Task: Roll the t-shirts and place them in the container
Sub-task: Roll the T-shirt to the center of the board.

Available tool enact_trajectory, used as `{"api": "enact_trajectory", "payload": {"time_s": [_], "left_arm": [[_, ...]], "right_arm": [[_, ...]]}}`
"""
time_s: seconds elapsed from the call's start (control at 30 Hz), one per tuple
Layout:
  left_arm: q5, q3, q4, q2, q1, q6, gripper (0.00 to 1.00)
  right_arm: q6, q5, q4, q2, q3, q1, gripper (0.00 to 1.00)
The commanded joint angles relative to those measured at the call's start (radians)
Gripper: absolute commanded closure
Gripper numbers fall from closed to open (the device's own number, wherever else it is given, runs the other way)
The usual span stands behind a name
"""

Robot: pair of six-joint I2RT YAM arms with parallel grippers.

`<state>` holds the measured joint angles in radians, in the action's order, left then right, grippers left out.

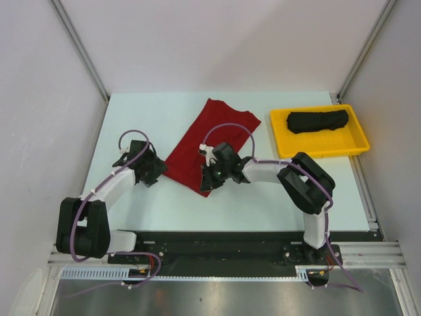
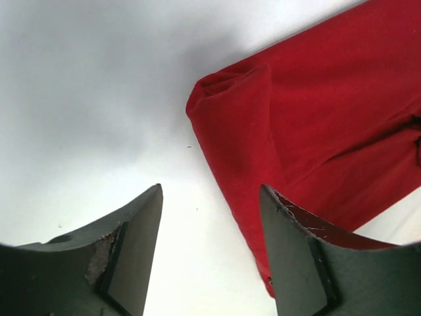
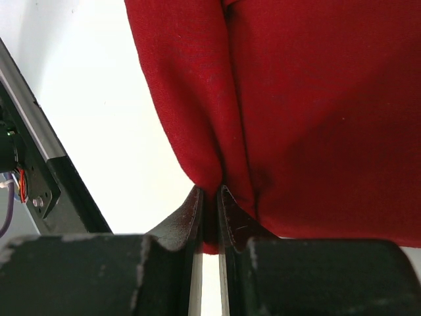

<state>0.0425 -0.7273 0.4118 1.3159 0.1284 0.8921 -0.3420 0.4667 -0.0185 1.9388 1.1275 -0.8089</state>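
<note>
1. Left gripper (image 2: 210, 191): jaws stand apart with bare desk (image 1: 141, 118) and the red t-shirt's edge showing between them. It holds nothing.
2. From that gripper, the red t-shirt (image 1: 207, 135) lies to its right. In the left wrist view the cloth's long edge passes just beside the right-hand finger, and whether they touch cannot be told.
3. Right gripper (image 3: 209, 191): jaws pressed together on a pinch of the red t-shirt's near end, with cloth bunching into a crease where it enters them.
4. Lie of the shirt: it is folded into a long strip flat on the desk. Its long axis runs diagonally from the near end, between the two grippers, to the far right.
5. Both grippers sit at that near end, the left at the strip's left edge and the right on it.
6. Judgement: a roll would have to travel along the diagonal axis, away from the arms. The free left gripper therefore needs to move rightward onto the near edge to match the right one.
7. Black t-shirt (image 1: 317, 121): a bundle lying in the yellow tray (image 1: 283, 146) at far right, well apart from both grippers. It looks already rolled.
</note>
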Motion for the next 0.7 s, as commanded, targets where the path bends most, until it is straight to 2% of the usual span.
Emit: {"api": "enact_trajectory", "payload": {"time_s": [0.0,0.17,0.37,0.57,0.67], "left_arm": [[0.008,0.017,-0.08,0.019,-0.006,0.073,0.33],[-0.004,0.034,-0.175,0.074,-0.007,0.113,0.31],[0.0,0.039,-0.238,0.141,-0.019,0.14,0.34],[0.037,0.014,-0.228,0.158,-0.023,0.14,0.5],[0.046,-0.012,-0.205,0.17,-0.024,0.127,0.65]], "right_arm": [[-0.014,0.02,-0.014,0.015,-0.005,0.01,0.99],[-0.02,0.026,-0.014,0.017,-0.005,0.014,1.0],[-0.012,0.027,-0.003,0.02,-0.006,0.025,1.0],[-0.012,0.039,0.0,0.017,-0.011,0.037,1.0],[-0.017,0.047,-0.004,0.02,-0.015,0.043,1.0]]}}
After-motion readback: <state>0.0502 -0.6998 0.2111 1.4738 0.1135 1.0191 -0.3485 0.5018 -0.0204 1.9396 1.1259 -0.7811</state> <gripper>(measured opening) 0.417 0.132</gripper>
